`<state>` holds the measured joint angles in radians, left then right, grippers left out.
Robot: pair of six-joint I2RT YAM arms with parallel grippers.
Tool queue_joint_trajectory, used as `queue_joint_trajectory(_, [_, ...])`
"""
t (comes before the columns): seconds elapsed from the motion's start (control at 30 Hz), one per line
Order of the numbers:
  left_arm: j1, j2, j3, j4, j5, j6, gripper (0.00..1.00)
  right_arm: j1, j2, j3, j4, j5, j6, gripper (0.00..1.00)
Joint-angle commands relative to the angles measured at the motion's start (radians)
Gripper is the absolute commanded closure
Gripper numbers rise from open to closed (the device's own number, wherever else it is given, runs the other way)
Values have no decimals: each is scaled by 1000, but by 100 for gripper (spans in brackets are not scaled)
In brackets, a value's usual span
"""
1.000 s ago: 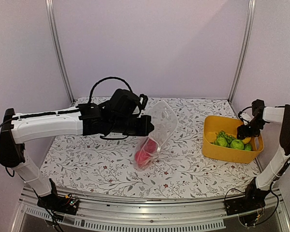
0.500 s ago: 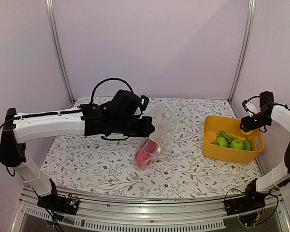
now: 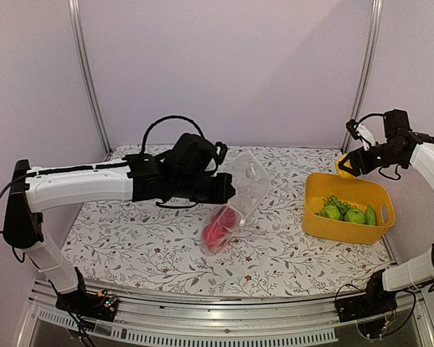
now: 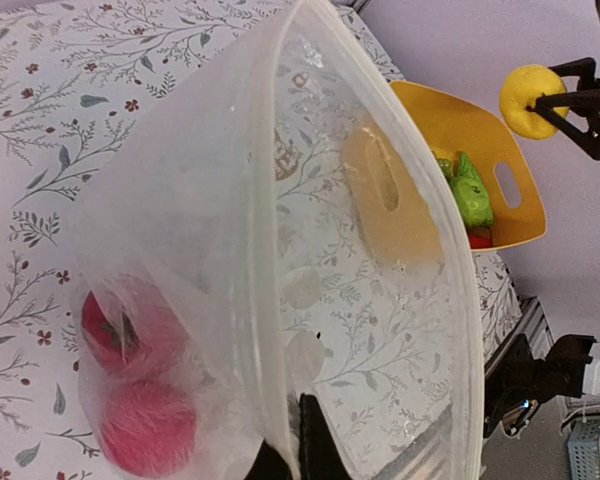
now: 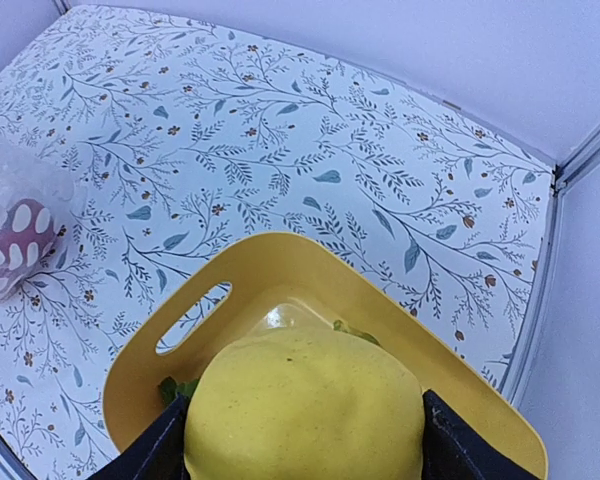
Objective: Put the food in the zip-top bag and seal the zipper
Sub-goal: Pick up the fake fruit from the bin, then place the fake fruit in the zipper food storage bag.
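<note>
My left gripper (image 3: 223,189) is shut on the rim of the clear zip-top bag (image 3: 239,189) and holds its mouth open above the table. In the left wrist view the bag (image 4: 230,250) fills the frame, its zipper strip (image 4: 267,300) runs by my fingertips, and red food (image 4: 145,420) lies at its bottom. My right gripper (image 3: 345,165) is shut on a yellow ball (image 5: 305,405) and holds it above the far left corner of the yellow tub (image 3: 311,217). Green food (image 3: 345,212) lies in the tub.
The yellow tub also shows in the left wrist view (image 4: 500,150) and below the ball in the right wrist view (image 5: 270,270). Metal frame posts (image 3: 362,72) stand at the back corners. The table edge rail (image 3: 202,296) runs along the front.
My right gripper rose out of the yellow tub with the yellow ball and moved left and up. The left gripper and bag stayed nearly still.
</note>
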<state>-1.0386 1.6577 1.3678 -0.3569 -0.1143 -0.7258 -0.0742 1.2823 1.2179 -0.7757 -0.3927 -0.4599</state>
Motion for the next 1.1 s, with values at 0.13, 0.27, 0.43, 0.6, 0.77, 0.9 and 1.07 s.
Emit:
queue_joint_trajectory(0.13, [3, 19, 23, -17, 1, 12, 100, 167, 39, 121, -69, -132, 64, 39])
queue_joint_trajectory(0.27, [4, 27, 34, -23, 1, 15, 100, 275, 67, 164, -59, -137, 107, 40])
queue_joint_trajectory(0.43, [4, 39, 65, -54, 1, 23, 100, 414, 106, 222, -43, -137, 148, 40])
queue_joint_trajectory(0.6, [4, 37, 78, -70, -5, 23, 100, 532, 137, 273, -33, -164, 156, 40])
queue_joint_trajectory(0.77, [5, 35, 95, -93, -10, 24, 100, 630, 171, 296, -17, -178, 133, 39])
queue_joint_trajectory(0.9, [3, 22, 86, -98, -18, 22, 100, 701, 213, 312, -11, -167, 122, 38])
queue_joint_trajectory(1.07, [4, 9, 68, -100, -26, 20, 100, 772, 267, 322, 1, -160, 120, 38])
